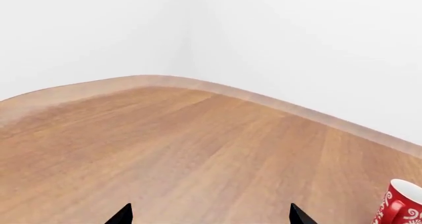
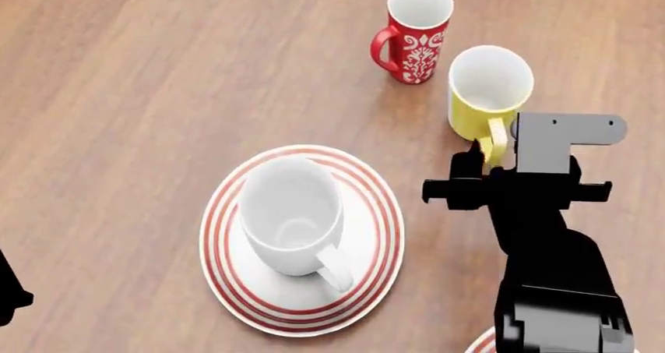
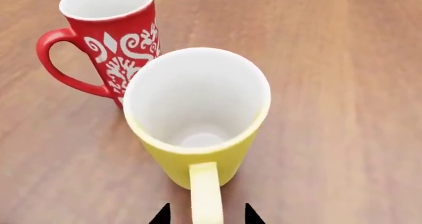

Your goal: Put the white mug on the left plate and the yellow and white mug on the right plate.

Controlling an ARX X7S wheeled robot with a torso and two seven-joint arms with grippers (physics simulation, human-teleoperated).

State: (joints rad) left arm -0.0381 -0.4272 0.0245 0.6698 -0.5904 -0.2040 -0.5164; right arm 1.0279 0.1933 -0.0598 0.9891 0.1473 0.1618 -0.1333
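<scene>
Wooden worktop (image 2: 135, 96): right claw (image 3: 205, 215) open, tips straddling the small yellow-outside, white-inside mug's (image 2: 487, 90) handle; left claw (image 1: 209, 215) open, empty.

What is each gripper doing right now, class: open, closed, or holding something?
Left gripper: jaws open, holding nothing.
Right gripper: jaws open either side of the yellow and white mug handle, not yet closed on it.

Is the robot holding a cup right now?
No. The right gripper is open around the yellow and white mug's handle, not gripping. The left gripper is open, empty.
</scene>
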